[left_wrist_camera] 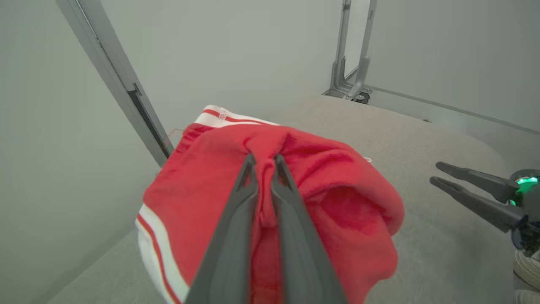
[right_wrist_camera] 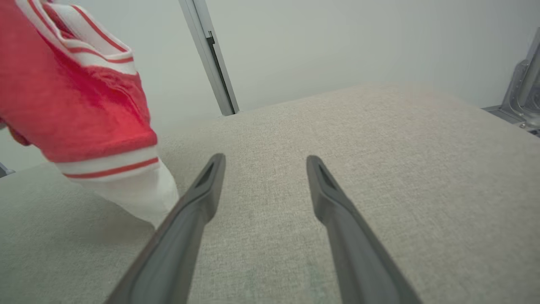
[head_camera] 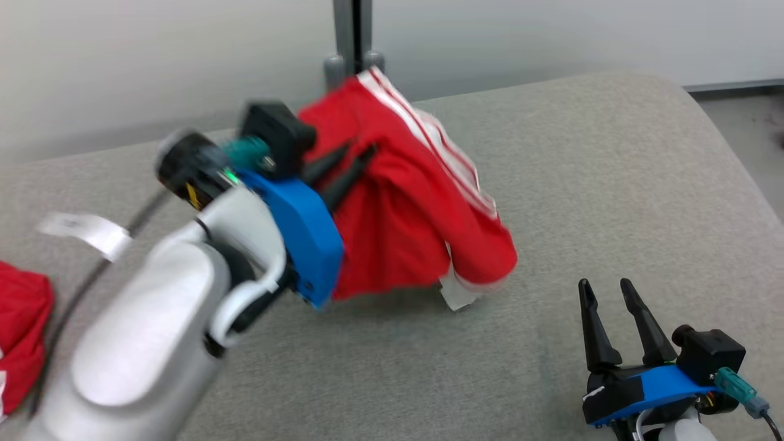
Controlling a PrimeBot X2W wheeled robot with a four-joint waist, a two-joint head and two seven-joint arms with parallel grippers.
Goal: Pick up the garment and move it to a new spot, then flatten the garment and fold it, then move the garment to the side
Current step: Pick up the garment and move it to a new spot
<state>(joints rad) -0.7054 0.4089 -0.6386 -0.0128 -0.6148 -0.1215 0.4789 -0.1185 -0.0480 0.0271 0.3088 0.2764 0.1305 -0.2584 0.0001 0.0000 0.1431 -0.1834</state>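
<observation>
red garment (head_camera: 416,208) with white striped trim: bunched and raised over the far-middle part of the grey padded surface (head_camera: 612,184), hanging from a fold near its top. whether its low white edge touches the surface cannot be determined. left gripper (left_wrist_camera: 264,159): fingers nearly together, clamped on that fold of red fabric. right gripper (head_camera: 605,285): fingers spread apart, holding nothing, low over the near-right surface, well apart from the garment. a second red cloth (head_camera: 21,331) lies at the near-left edge.
</observation>
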